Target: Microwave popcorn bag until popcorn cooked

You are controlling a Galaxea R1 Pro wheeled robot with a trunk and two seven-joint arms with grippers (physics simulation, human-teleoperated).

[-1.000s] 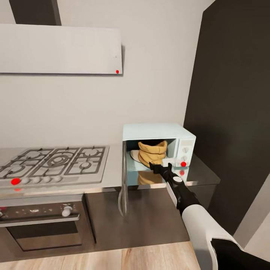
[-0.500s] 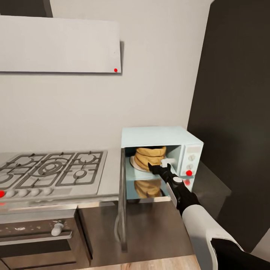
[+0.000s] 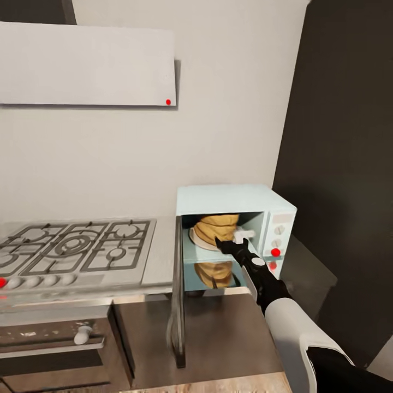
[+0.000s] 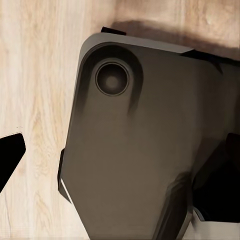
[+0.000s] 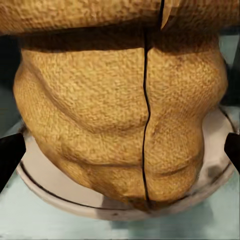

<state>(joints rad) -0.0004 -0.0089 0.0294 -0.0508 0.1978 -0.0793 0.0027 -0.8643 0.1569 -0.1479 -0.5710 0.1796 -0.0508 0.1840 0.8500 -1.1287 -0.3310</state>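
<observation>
Our right claw point(image 3: 225, 244) sits open, both tips clear of the bag point(image 5: 120, 115) — it's now settled on the microwave point(image 3: 232, 199) plate, just ahead — so door next.

Your right arm point(image 3: 292, 327) wears a white shell, then black segments with a white ring behind the black gripper point(image 3: 229, 244).

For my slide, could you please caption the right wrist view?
Popcorn bag sitting on the microwave's turntable plate, open fingertips either side.
</observation>
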